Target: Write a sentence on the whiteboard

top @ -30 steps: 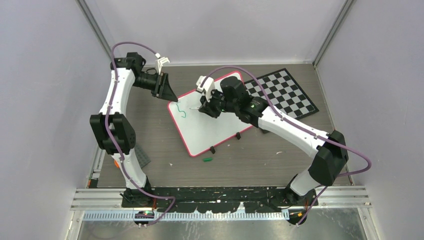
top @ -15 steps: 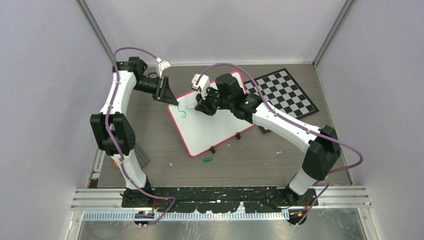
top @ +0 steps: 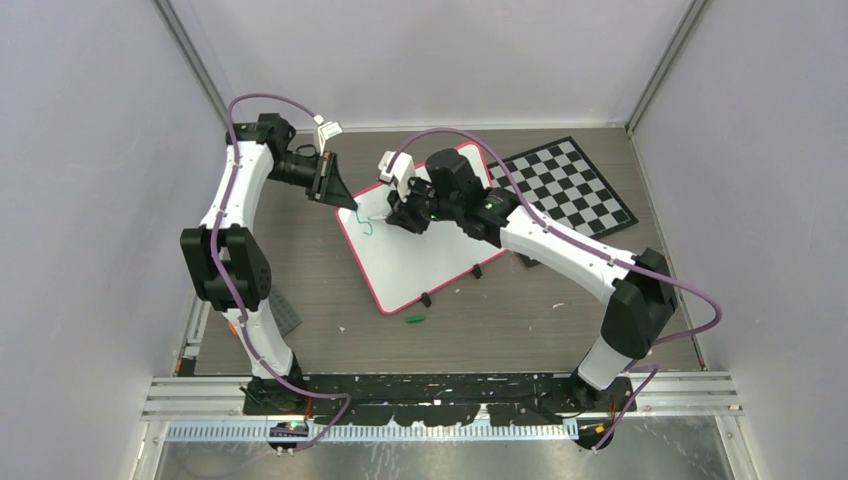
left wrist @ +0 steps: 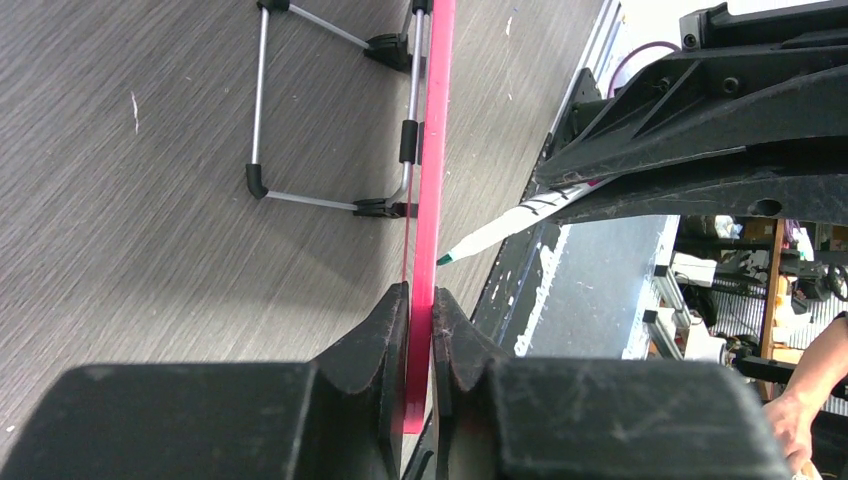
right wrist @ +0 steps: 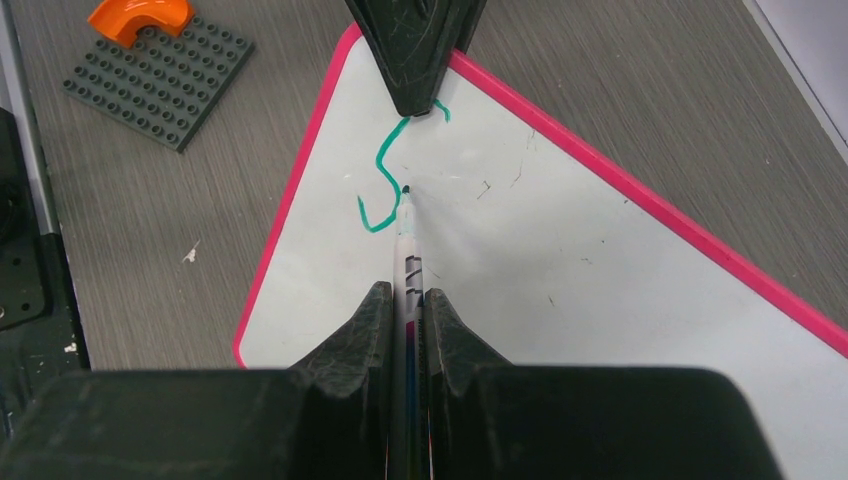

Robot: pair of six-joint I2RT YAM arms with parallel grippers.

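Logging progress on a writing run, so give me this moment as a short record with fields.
left hand: shut on the whiteboard rim, at its far left corner
right hand: shut on a marker, tip at the board
writing: one green stroke, S-shaped; no whole word yet
nearby: checkered board at far right; small green piece on the table, nearer the arm bases

White shells (top: pixel 235 195), black joints (top: pixel 225 265), purple cables (top: pixel 440 130) (left end effector (left wrist: pixel 420 300) and right end effector (right wrist: pixel 405 295) scuffed black).

A grey-brown wood-grain worktop (top: pixel 520 320) sits boxed in by plain pale lilac walls (top: pixel 90 200) on three sides, with silver metal rails (top: pixel 190 398) along its near edge, under even light.
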